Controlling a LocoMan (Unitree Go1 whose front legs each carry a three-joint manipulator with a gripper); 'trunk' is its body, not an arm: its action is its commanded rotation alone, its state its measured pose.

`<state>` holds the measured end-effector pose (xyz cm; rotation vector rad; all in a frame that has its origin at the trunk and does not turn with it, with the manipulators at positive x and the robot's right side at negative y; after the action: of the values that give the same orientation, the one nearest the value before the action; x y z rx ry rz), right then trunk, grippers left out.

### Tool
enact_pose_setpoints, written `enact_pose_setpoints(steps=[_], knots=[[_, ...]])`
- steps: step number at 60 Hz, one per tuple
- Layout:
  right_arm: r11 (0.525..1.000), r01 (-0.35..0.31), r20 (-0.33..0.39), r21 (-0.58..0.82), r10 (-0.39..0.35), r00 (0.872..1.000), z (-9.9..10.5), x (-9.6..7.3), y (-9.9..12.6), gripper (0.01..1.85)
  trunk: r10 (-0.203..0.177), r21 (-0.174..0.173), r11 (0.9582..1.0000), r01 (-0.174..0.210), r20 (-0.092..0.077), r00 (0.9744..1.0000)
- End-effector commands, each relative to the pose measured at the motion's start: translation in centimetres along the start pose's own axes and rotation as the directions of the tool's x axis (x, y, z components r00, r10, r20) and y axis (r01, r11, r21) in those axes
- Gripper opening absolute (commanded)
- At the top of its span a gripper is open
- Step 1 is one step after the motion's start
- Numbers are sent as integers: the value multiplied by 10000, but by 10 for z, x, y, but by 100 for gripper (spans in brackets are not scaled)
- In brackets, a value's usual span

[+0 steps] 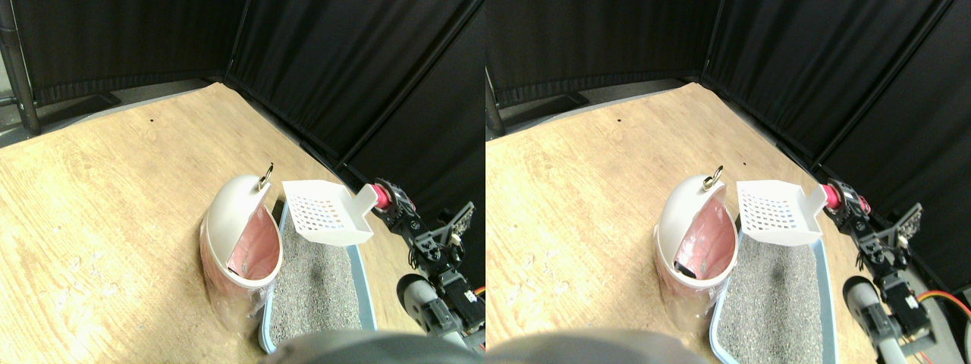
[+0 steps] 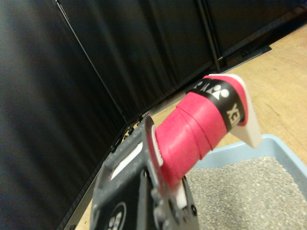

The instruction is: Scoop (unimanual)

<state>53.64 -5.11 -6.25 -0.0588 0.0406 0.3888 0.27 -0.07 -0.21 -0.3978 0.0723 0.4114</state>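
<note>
A white slotted scoop (image 1: 328, 212) hangs in the air over the far end of the blue litter box (image 1: 366, 282), close beside the bin's open mouth. Its pan is roughly level, and I see no litter in it. My right gripper (image 1: 388, 200) is shut on the scoop's pink wrapped handle (image 2: 194, 129), reaching in from the right. Grey litter (image 1: 315, 280) fills the box below. In the wrist view the handle runs out past the jaw, above the box rim (image 2: 271, 143) and litter (image 2: 249, 191).
A white domed bin (image 1: 231, 220) with a pink bag liner stands against the box's left side, a metal hook (image 1: 265, 178) at its top. Black curtains (image 1: 341, 68) close off the back and right. Wooden floor (image 1: 114, 174) spreads to the left.
</note>
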Motion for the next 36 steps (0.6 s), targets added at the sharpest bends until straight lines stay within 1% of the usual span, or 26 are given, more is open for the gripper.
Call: enact_pose_setpoints(steps=[1,5,9,12,14,16,20,21,22,24,25,26,28,32,34,36], knots=[[9988,206,697,444,-237,9973,3,-6,-13,6,313,113,9994,-318,416,9986],[9976,337,768,610,-384,9963,-1,-11,-23,6,77,292,9995,-87,340,9994],[9941,491,938,968,-582,9939,-5,-16,-34,6,-167,470,9988,155,257,9995],[9931,637,981,983,-734,9925,-7,-19,-39,6,-362,632,9974,349,185,9992],[9910,888,1046,1003,-993,9895,-10,-25,-47,6,-477,724,9963,465,150,9987],[9907,916,1055,1006,-1021,9892,-10,-26,-48,6,-556,775,9955,545,131,9984],[9877,1178,1131,1030,-1292,9851,-13,-32,-58,6,-782,941,9926,770,87,9969],[9870,1229,1144,1037,-1346,9843,-13,-33,-59,6,-870,982,9914,860,63,9962],[9841,1423,1152,1059,-1543,9813,-14,-35,-62,6,-907,1009,9908,897,53,9959],[9826,1511,1157,1079,-1633,9798,-14,-36,-63,6,-1070,1092,9883,1062,16,9943],[9786,1706,1182,1155,-1840,9758,-16,-39,-69,6,-1110,1115,9876,1103,-1,9938],[9786,1701,1202,1162,-1838,9756,-17,-41,-72,6,-1182,1160,9863,1177,-25,9930],[9781,1719,1216,1177,-1860,9750,-17,-42,-73,6,-1248,1201,9849,1244,-48,9922],[9703,2027,1322,1322,-2199,9665,-22,-48,-83,6,-1473,1352,9798,1474,-110,9890],[9673,2117,1327,1395,-2301,9641,-23,-50,-85,6,-1551,1428,9775,1554,-132,9878],[9628,2242,1329,1509,-2445,9605,-25,-53,-89,6,-1602,1470,9760,1606,-144,9870]])
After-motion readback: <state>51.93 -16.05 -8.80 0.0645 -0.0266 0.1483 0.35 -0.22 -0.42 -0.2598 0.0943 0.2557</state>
